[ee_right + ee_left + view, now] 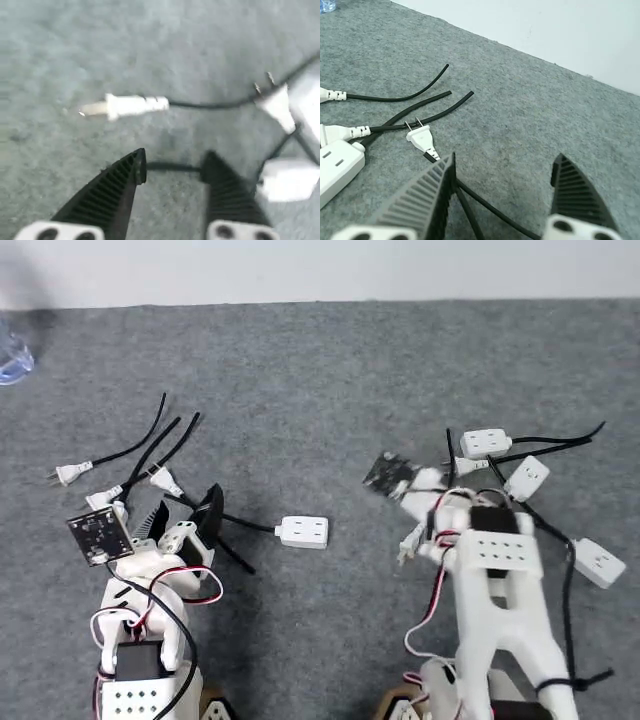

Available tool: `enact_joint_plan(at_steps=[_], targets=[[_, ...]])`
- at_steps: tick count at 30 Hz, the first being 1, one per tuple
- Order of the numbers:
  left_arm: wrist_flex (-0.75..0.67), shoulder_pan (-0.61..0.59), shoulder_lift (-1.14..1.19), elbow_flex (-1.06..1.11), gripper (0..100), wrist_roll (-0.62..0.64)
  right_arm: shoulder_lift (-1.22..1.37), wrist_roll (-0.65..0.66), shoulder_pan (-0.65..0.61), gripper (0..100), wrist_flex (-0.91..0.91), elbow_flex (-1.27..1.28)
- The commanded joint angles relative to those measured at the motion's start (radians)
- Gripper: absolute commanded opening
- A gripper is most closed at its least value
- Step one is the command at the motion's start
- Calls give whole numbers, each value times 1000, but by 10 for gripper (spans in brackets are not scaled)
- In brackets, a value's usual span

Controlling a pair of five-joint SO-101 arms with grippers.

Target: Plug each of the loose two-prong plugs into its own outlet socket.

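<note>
- Grey felt covers the tabletop; a plain white wall stands behind.
- My left pincer is wide open and empty; a black cord crosses the felt beneath it.
- The nearest loose plug lies just ahead, near an outlet socket.
- My right pincer is partly open and empty above a second cord; a white plug lies beyond.
- Judgement: the plugs are light, rigid and smooth, and the springy cords will tug. Grip the moulded body behind the prongs, never the cord.
</note>
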Motion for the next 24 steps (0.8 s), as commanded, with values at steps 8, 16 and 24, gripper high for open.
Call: enact_joint_plan(at_steps=[8, 16, 24], targets=[[2, -3, 0, -12, 294, 3, 15, 126, -116, 8, -84, 38], [2, -3, 0, -12, 294, 3, 315, 123, -119, 8, -162, -64], [2, -3, 0, -12, 294, 3, 427, 49, -140, 8, -171, -184]])
